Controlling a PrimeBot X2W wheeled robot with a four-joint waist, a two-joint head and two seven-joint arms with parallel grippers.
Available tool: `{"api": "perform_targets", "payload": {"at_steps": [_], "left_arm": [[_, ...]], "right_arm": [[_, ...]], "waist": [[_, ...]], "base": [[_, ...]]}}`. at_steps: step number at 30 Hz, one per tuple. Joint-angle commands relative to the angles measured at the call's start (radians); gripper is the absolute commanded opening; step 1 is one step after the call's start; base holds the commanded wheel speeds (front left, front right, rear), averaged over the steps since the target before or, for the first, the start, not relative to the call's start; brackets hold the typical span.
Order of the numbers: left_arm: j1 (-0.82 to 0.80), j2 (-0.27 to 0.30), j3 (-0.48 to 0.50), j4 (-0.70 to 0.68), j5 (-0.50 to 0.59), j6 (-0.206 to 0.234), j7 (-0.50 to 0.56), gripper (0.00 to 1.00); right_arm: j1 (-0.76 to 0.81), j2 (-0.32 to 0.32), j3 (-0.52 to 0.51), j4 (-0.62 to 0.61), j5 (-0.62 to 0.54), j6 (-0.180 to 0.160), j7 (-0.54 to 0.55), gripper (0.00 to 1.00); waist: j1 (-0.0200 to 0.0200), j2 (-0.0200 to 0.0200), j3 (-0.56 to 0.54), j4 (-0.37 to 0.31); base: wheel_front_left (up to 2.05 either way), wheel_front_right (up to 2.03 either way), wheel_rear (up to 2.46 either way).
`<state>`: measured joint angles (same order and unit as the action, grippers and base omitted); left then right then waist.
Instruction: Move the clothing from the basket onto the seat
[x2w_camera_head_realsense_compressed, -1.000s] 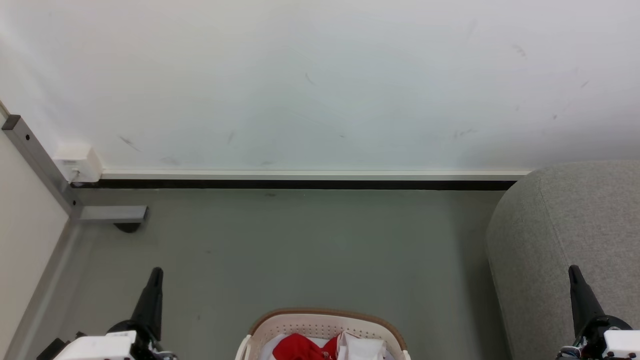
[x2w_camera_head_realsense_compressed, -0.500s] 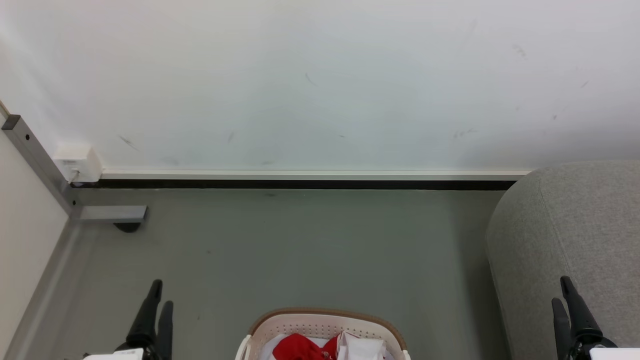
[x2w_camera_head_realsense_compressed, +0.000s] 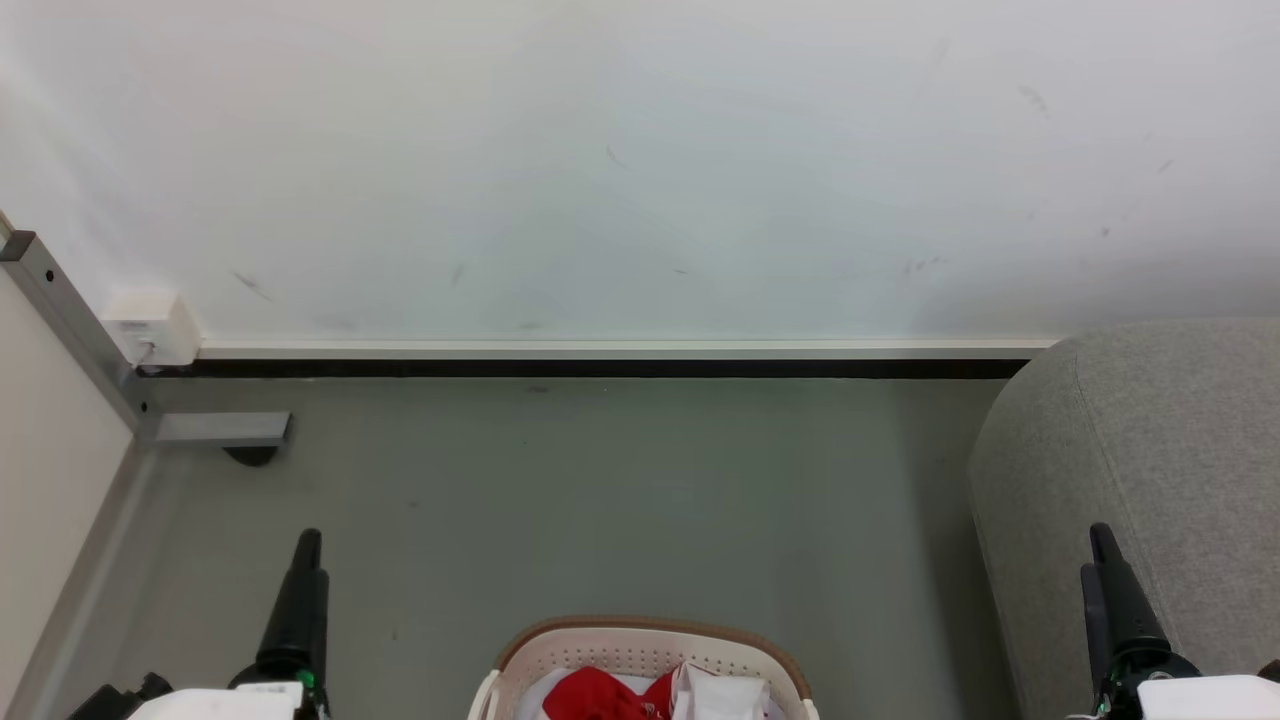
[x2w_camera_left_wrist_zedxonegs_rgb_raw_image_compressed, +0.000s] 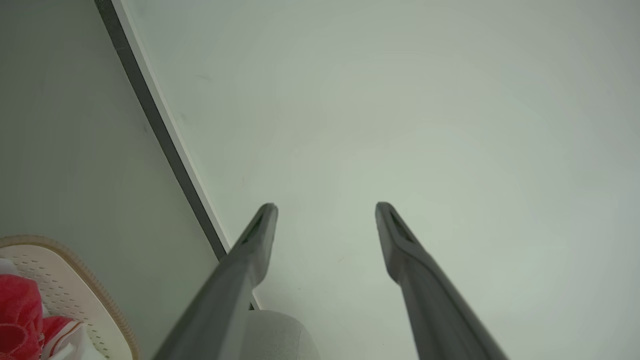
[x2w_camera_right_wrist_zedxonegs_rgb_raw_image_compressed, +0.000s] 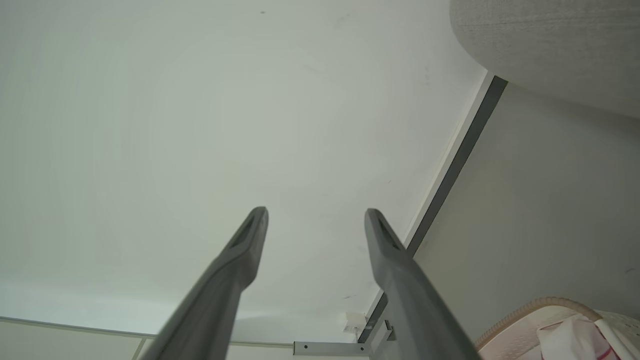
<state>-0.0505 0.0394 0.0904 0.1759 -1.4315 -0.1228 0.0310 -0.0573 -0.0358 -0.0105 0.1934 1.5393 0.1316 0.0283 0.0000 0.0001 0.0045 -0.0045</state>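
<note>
Grey floor (x2w_camera_head_realsense_compressed: 600, 500) meets a white wall (x2w_camera_head_realsense_compressed: 640, 150). Head view places the basket (x2w_camera_head_realsense_compressed: 650, 626) at bottom centre, red clothing (x2w_camera_head_realsense_compressed: 590, 695) inside, the seat (x2w_camera_head_realsense_compressed: 1150, 450) to its right. Wrist views show what it hides: left gripper (x2w_camera_left_wrist_zedxonegs_rgb_raw_image_compressed: 325, 210) and right gripper (x2w_camera_right_wrist_zedxonegs_rgb_raw_image_compressed: 315, 215) spread wide, empty.

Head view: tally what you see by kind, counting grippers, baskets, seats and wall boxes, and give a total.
Grippers: 2 (left gripper, right gripper)
Basket: 1
Seat: 1
Wall box: 1
Total: 5
</note>
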Motion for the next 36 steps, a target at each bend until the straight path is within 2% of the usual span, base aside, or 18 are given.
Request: {"api": "perform_targets", "payload": {"at_steps": [1, 10, 19, 30, 36], "left_arm": [[-0.003, 0.008, -0.003, -0.032, 0.050, -0.004, -0.014, 1.00], [0.015, 0.007, 0.001, -0.071, 0.232, -0.005, -0.051, 1.00], [0.033, 0.007, 0.000, -0.090, 0.397, 0.005, -0.085, 1.00], [0.038, 0.011, -0.024, -0.123, 0.651, 0.019, -0.121, 1.00], [0.048, 0.012, -0.032, -0.131, 0.750, 0.027, -0.141, 1.00]], "right_arm": [[-0.018, -0.009, 0.015, -0.026, -0.031, 0.000, -0.011, 1.00], [-0.014, -0.011, 0.047, -0.054, -0.159, 0.000, -0.048, 1.00], [-0.008, -0.013, 0.059, -0.074, -0.403, -0.001, -0.081, 1.00], [0.001, -0.014, 0.057, -0.057, -0.678, -0.001, -0.118, 1.00], [0.000, -0.014, 0.067, -0.067, -0.770, -0.001, -0.138, 1.00]], "waist": [[0.0000, -0.0001, 0.000, -0.002], [0.0000, -0.0001, 0.001, -0.012], [0.0000, -0.0001, 0.003, -0.018], [0.0000, -0.0001, 0.002, -0.016], [0.0000, -0.0001, 0.001, -0.019]], "base": [[0.00, 0.00, 0.00], [0.00, 0.00, 0.00], [0.00, 0.00, 0.00], [0.00, 0.00, 0.00], [0.00, 0.00, 0.00]]}}
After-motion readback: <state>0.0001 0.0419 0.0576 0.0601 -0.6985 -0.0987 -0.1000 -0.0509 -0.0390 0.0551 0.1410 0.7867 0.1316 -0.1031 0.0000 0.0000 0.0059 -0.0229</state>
